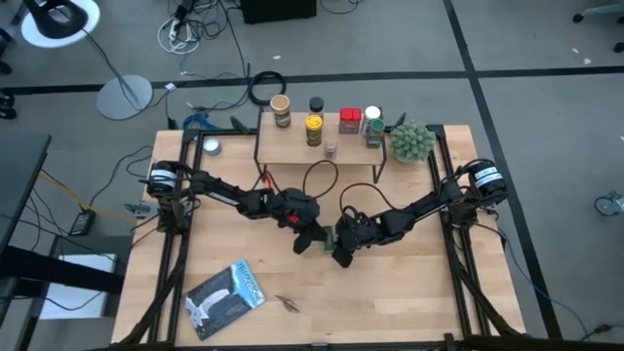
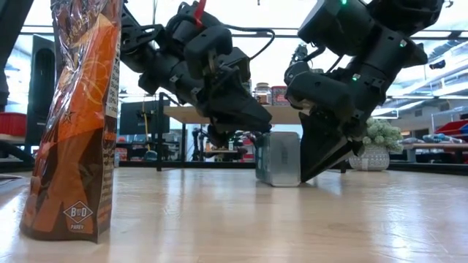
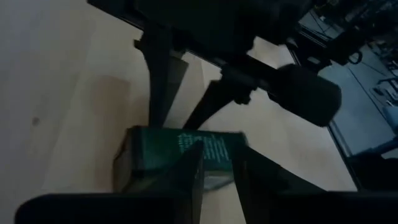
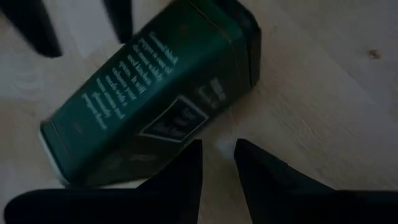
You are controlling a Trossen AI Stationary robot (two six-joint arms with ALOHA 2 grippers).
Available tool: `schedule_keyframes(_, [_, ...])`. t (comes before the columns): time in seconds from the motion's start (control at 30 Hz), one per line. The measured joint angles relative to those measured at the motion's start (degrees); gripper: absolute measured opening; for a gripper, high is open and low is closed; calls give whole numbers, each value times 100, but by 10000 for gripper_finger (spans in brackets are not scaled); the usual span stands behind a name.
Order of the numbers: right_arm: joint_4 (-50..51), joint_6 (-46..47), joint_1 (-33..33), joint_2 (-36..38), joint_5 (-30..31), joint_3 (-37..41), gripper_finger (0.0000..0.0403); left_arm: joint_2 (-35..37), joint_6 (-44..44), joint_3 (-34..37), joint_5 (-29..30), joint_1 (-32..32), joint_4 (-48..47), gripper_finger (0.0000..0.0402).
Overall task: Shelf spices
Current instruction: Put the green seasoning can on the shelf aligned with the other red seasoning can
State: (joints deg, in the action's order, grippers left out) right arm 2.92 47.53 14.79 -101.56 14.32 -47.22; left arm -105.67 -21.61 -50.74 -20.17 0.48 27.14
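On the wooden desk (image 1: 409, 292), mid-front of the shelf (image 1: 317, 144), the green tin (image 4: 155, 93) lies on its side between both narrowed, empty claws; right claw (image 4: 217, 165) is nearer, left claw (image 3: 217, 168) opposite

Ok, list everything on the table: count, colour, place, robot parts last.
Shelf: one, light wood, far edge of the table.
Spices on the shelf: about seven, among them a tan-lidded jar, a yellow jar and a red tin.
Green tin: one, mid-table between both grippers.
Potted plant: one, green, right of the shelf.
Flat packet: one, blue-white, near left.
Left gripper: beside the tin.
Right gripper: beside the tin.
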Motion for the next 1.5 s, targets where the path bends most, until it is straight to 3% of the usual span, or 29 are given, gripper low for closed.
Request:
schedule_keyframes(0.3, [584, -7, 41, 277, -82, 15, 105, 24, -114, 4, 2, 50, -234, 87])
schedule_keyframes(0.43, [1619, 88, 215, 771, 623, 59, 105, 224, -75, 16, 72, 84, -398, 87])
schedule_keyframes(0.57, [2054, 329, 431, 1115, 1337, 123, 105, 716, 168, 15, 587, 91, -823, 87])
schedule_keyframes(0.83, [605, 68, 441, 1047, 1263, 501, 105, 1445, 358, 15, 1231, 21, -1446, 87])
schedule_keyframes(1.0, [66, 20, 339, 1054, 646, 551, 105, 1521, 478, 74, 1576, -102, -1794, 87])
schedule_keyframes(1.2, [-725, -194, 307, 799, 455, 506, 101, 1553, 315, 828, 1994, -116, -472, 80])
schedule_keyframes(1.5, [-795, -502, 178, 32, 107, -119, 98, 2174, -344, 2516, 2072, 79, 1071, 54])
